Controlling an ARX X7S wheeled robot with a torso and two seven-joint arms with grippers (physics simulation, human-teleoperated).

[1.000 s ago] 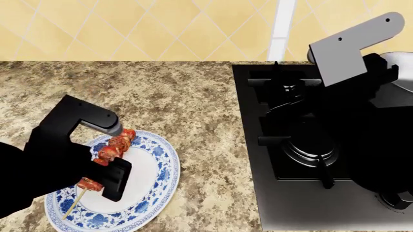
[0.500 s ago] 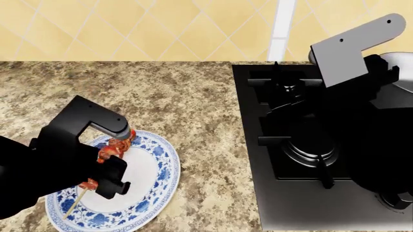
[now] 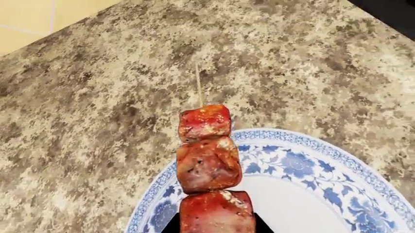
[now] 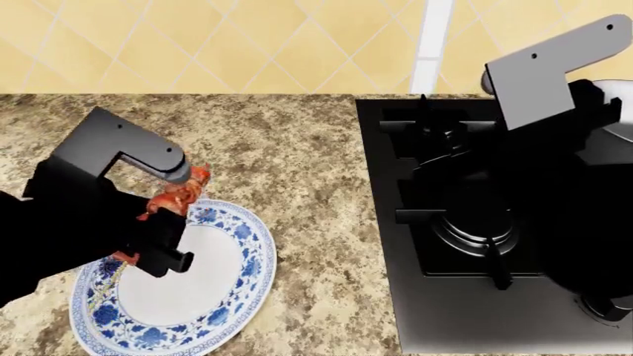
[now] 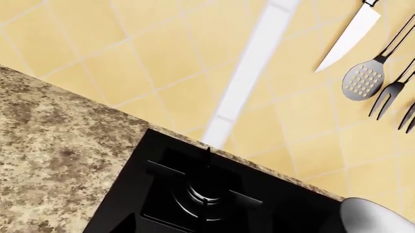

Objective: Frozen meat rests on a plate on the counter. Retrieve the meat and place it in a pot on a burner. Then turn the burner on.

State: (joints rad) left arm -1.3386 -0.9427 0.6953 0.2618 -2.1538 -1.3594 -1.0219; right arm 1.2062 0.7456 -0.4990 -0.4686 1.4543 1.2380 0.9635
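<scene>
My left gripper (image 4: 158, 222) is shut on the meat (image 4: 180, 194), a kebab of reddish-brown chunks on a pale skewer. It holds the kebab tilted a little above the blue-rimmed white plate (image 4: 222, 297) on the speckled counter (image 4: 287, 148). In the left wrist view the meat (image 3: 209, 165) sits between the gripper's (image 3: 215, 227) jaws, over the plate's rim (image 3: 304, 162). My right arm (image 4: 554, 67) hangs over the black cooktop; its gripper is lost in the dark. The grey pot shows only as a sliver (image 4: 621, 122) behind that arm, and as a rim (image 5: 379, 216) in the right wrist view.
The black cooktop (image 4: 465, 311) lies right of the counter, with a front burner grate (image 4: 475, 222) and a back one (image 4: 435, 133). A knife (image 5: 350, 34) and several utensils (image 5: 366, 77) hang on the yellow tiled wall.
My left gripper has risen with the kebab, lifting it off the plate and tilting it upward. The right arm has barely shifted.
</scene>
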